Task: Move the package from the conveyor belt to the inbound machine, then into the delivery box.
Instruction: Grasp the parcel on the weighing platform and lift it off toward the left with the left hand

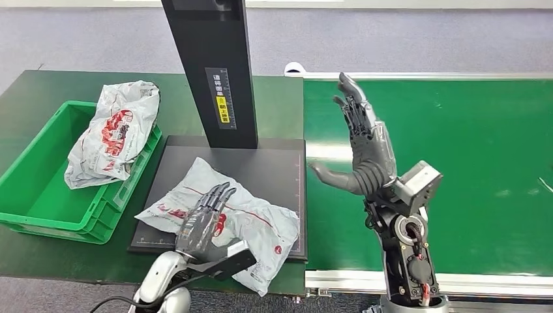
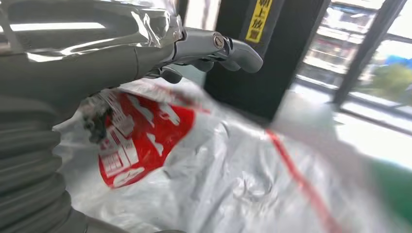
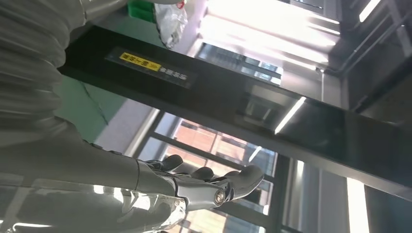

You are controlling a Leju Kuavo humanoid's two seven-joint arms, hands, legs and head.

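My left hand [image 1: 203, 220] hovered just above the package [image 1: 241, 218], fingers stretched out over the crinkled grey plastic, thumb out to the side, nothing pinched or gripped, just moving over the top! In the left wrist view the thumb [image 2: 228, 48] hung just over the package's red print, not closed on it. That package sat on the inbound machine's black plate [image 1: 277, 166], toward the plate's front edge, with its lower corner spilling over the front right corner and past the desk's front edge. The machine's black post [image 1: 212, 68] rose from the plate's back edge. My right hand [image 1: 365, 140] stood upright above the left end of the green conveyor belt [image 1: 456, 163], fingers apart and pointing up, palm empty. Over at the desk's left end, the green delivery box [image 1: 39, 189] carried a second grey package [image 1: 111, 134], draped across its back right rim.
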